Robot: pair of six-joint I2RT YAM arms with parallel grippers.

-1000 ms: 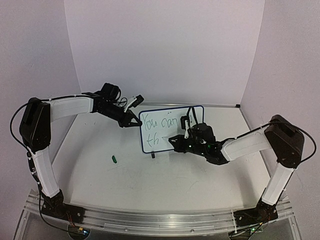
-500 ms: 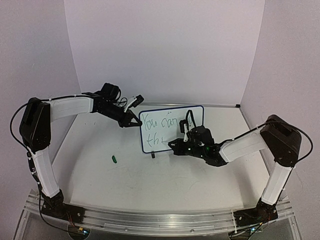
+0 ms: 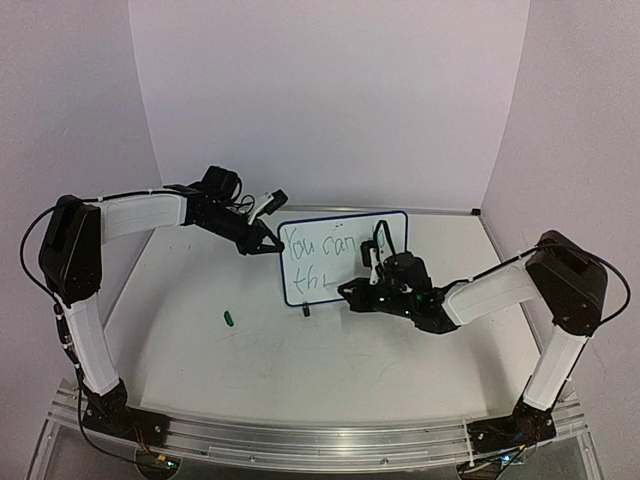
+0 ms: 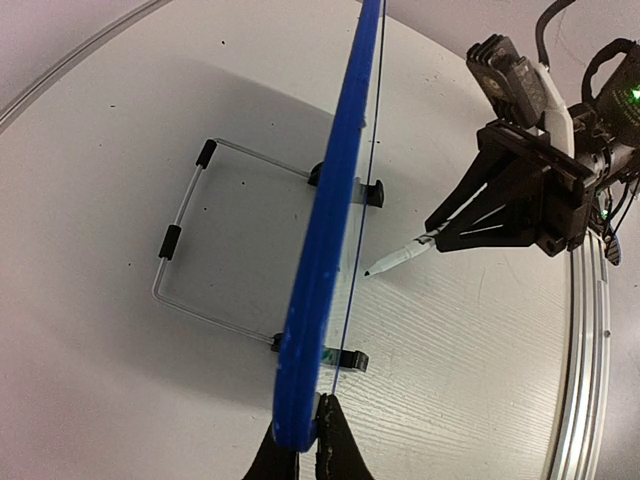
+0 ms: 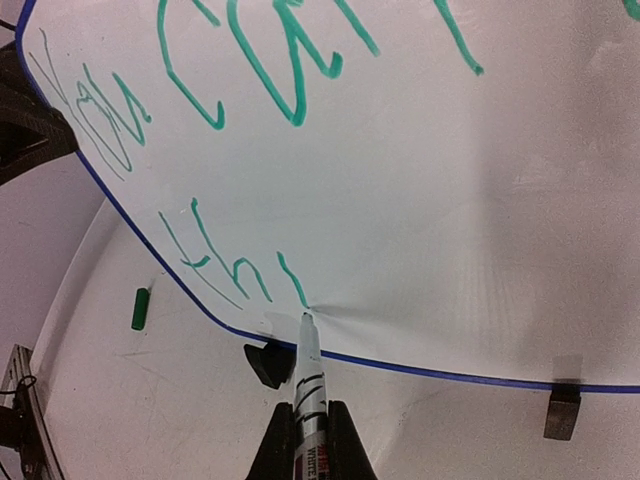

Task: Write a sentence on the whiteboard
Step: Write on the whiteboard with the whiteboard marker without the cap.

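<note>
We see the whiteboard upright, face toward us | left gripper pinched tight on its left edge | right gripper squeezing the marker, tip on its lower half | sentence reads "You can" and more, then "thi" | green cap lies left of it

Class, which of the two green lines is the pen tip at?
The lower line, "thi": the pen tip sits at its last stroke. The upper line, starting "You can", lies above.
</note>
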